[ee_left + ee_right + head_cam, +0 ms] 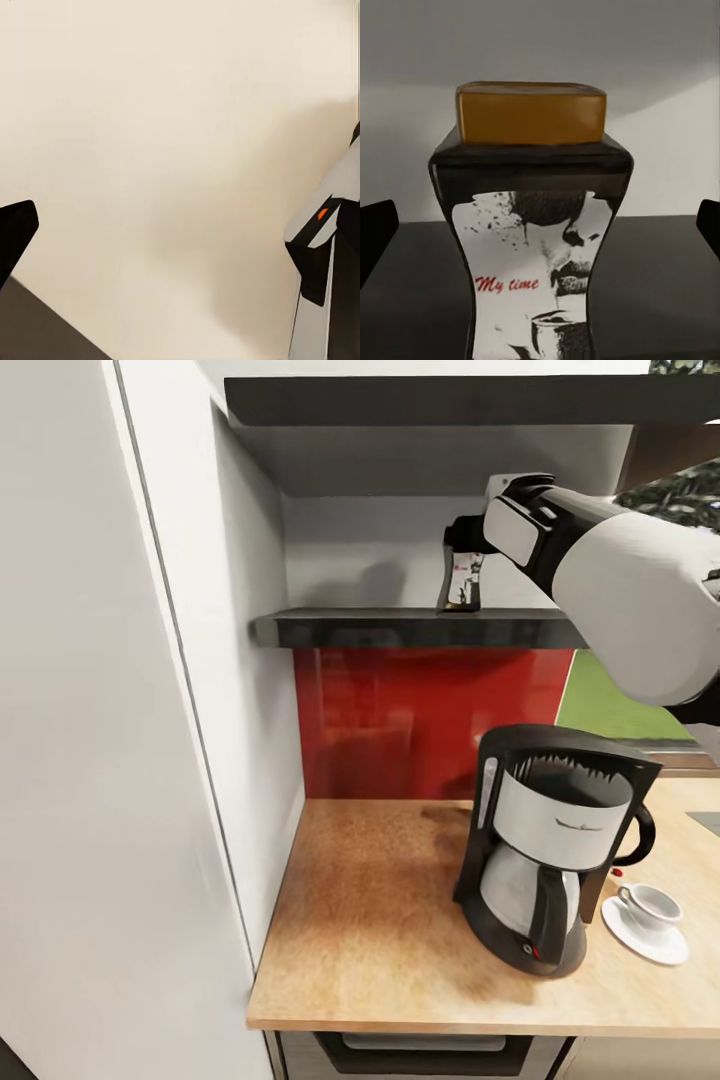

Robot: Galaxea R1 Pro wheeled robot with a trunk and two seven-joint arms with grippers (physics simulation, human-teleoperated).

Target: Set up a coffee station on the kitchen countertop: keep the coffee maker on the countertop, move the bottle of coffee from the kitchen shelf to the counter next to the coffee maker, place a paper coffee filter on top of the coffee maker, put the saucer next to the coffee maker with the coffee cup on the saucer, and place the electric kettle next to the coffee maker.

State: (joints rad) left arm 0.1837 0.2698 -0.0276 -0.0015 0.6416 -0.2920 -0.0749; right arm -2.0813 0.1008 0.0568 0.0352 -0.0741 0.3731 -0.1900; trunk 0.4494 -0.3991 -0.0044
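One bottle: coffee bottle [536, 225] is seen upright on the dark shelf [400, 628].
Right gripper [540, 225]: held wide, fingertips flanking the bottle, untouched.
Left gripper [161, 247]: spread wide.
Countertop [370, 920]: coffee maker [555, 840] stood beside cup [652, 906] on saucer [645, 940].

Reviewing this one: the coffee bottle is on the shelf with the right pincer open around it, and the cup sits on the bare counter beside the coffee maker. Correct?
One slip: the cup rests on the saucer, not the bare counter, as the head view shows. The rest holds: the coffee bottle stands on the shelf, the right pincer open around it, above the coffee maker.
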